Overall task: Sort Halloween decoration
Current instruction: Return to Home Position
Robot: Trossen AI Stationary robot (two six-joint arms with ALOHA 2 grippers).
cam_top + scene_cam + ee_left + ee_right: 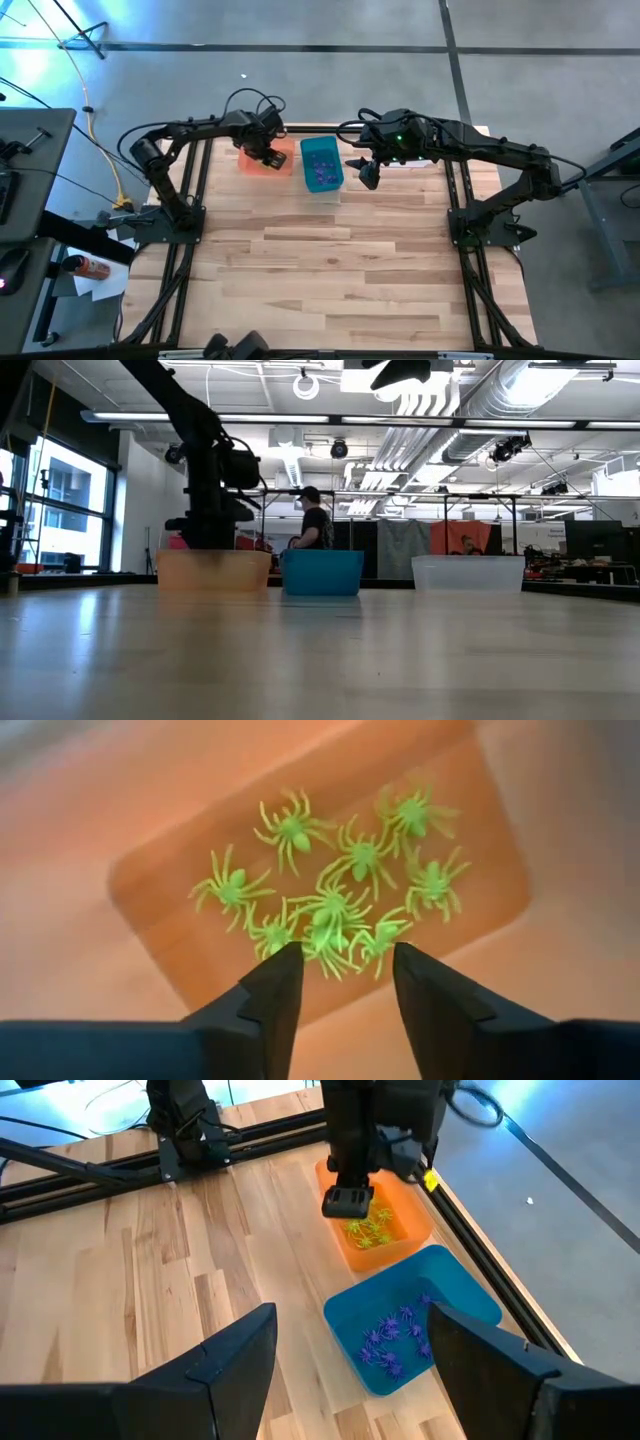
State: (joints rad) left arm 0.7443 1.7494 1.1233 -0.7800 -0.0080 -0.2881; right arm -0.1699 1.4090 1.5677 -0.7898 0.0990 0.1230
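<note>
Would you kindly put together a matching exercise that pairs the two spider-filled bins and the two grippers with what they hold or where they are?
Things:
1. orange bin
2. teal bin
3. left gripper
4. right gripper

States:
A. fingers open, raised beside the teal bin
B. holds the yellow-green spiders
C. fingers open, right above the orange bin
D. holds the purple spiders

Pairs: 1-B; 2-D; 3-C; 4-A
</note>
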